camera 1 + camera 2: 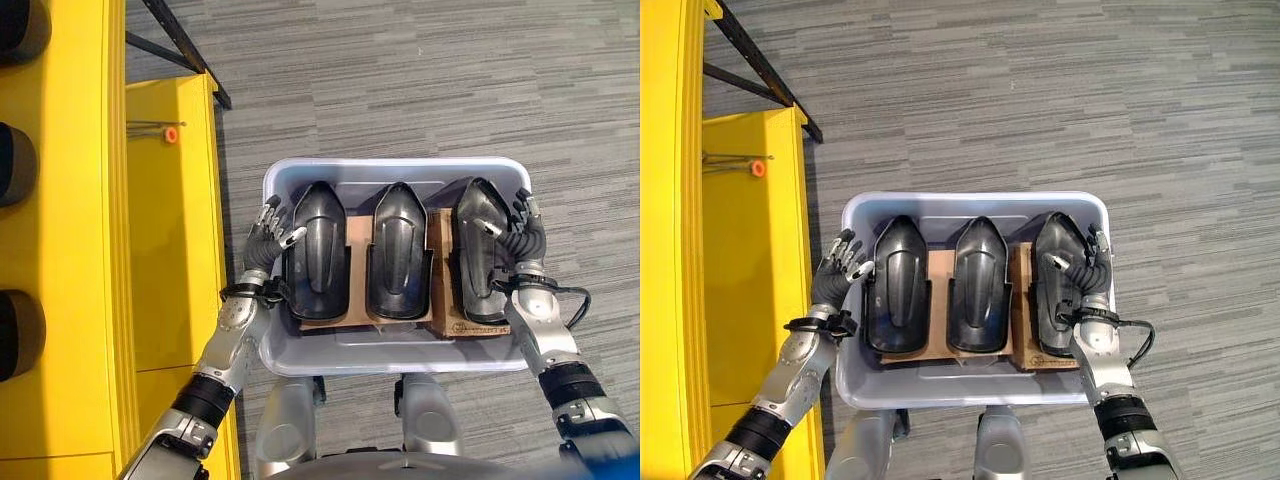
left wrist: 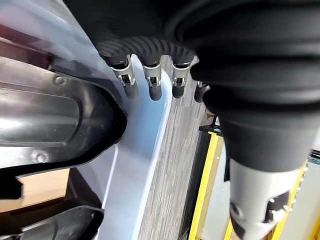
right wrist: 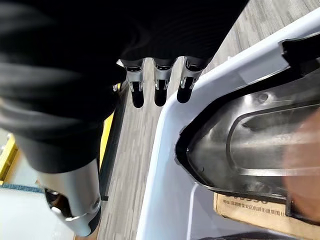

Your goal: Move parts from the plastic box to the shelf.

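A pale plastic box point(image 1: 400, 166) sits between my two hands, low in front of me. Three black moulded parts lie side by side in it on brown cardboard point(image 1: 356, 240): left part point(image 1: 318, 252), middle part point(image 1: 400, 250), right part point(image 1: 478, 258). My left hand point(image 1: 262, 242) hovers over the box's left rim, fingers point(image 2: 152, 86) straight, thumb over the rim by the left part point(image 2: 50, 125). My right hand point(image 1: 526, 236) mirrors it over the right rim point(image 3: 170, 175), fingers point(image 3: 159, 91) straight, thumb above the right part point(image 3: 250, 145).
A yellow shelf point(image 1: 165, 260) runs along my left, close to the box's left side. Dark rounded parts point(image 1: 14, 166) rest on its far left level, and a small orange-tipped tool point(image 1: 170, 133) lies on it. Grey striped carpet point(image 1: 450, 80) stretches ahead and to the right.
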Controlling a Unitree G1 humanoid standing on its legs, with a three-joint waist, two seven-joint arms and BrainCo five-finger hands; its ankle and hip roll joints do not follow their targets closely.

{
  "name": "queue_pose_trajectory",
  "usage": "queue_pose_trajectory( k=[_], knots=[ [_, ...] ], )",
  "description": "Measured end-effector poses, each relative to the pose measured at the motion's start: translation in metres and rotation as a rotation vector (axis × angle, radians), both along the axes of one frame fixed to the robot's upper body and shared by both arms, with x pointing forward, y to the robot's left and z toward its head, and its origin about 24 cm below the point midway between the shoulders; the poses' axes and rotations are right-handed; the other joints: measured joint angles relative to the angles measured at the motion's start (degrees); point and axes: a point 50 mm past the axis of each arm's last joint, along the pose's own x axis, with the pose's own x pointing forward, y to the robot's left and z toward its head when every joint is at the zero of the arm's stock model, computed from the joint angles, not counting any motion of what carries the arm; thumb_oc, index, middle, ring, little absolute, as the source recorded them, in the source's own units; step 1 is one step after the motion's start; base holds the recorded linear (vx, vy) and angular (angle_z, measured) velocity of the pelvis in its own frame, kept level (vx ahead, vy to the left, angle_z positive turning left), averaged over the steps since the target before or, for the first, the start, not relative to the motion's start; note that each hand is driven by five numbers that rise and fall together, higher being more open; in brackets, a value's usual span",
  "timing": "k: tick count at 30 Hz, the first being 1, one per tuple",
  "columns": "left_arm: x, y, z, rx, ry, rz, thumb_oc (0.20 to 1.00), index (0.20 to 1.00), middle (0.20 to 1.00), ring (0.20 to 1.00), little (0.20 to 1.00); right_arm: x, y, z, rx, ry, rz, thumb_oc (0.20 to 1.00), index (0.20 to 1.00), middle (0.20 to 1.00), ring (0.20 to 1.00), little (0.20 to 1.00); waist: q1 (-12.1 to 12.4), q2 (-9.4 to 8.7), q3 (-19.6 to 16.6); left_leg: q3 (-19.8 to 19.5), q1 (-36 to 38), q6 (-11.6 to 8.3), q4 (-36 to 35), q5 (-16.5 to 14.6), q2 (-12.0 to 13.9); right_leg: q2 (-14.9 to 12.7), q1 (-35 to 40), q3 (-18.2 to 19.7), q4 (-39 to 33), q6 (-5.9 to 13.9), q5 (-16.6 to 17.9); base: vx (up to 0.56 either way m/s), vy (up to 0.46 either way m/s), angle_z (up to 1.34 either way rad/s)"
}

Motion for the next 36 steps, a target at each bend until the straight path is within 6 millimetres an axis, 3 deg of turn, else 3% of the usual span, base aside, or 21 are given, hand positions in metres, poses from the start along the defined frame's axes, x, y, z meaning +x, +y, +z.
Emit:
queue_pose_trajectory(
  k=[12,19,30,36],
  knots=[
    [-0.002,0.000,-0.003,0.000,0.007,0.005,1.000,1.000,1.000,1.000,1.000,-0.030,-0.030,-0.021,-0.100,0.070,-0.151,1.000,1.000,1.000,1.000,1.000,-2.37,-0.01,0.18,0.31,-0.95,0.00,0.20,0.00,0.09,0.04,-1.25,0.37,0.20,-0.03,0.04,-0.02,-0.003,-0.02],
    [0.000,-0.001,0.001,0.025,-0.011,0.002,1.000,1.000,1.000,1.000,1.000,-0.032,-0.030,-0.020,-0.102,0.066,-0.155,1.000,1.000,1.000,1.000,1.000,-2.89,-0.08,2.26,0.61,-2.63,0.01,0.78,0.00,0.22,0.17,-2.90,0.84,0.27,0.01,0.50,-0.01,-0.005,-0.02],
    [0.000,0.000,0.002,0.022,-0.024,0.013,1.000,1.000,1.000,1.000,1.000,-0.031,-0.025,-0.024,-0.103,0.072,-0.137,1.000,1.000,1.000,1.000,1.000,-2.96,-0.13,2.30,0.99,-2.72,0.05,0.97,0.03,0.37,0.36,-3.28,1.33,0.46,0.08,0.72,0.00,-0.003,-0.01],
    [0.000,-0.010,0.001,0.031,-0.020,-0.022,1.000,1.000,1.000,1.000,1.000,-0.029,-0.021,-0.032,-0.106,0.109,-0.123,1.000,1.000,1.000,1.000,1.000,-2.92,-0.19,2.36,1.11,-3.78,0.08,0.98,0.06,0.30,0.26,-4.39,1.43,0.46,0.08,0.80,0.00,-0.001,-0.01]
  ],
)
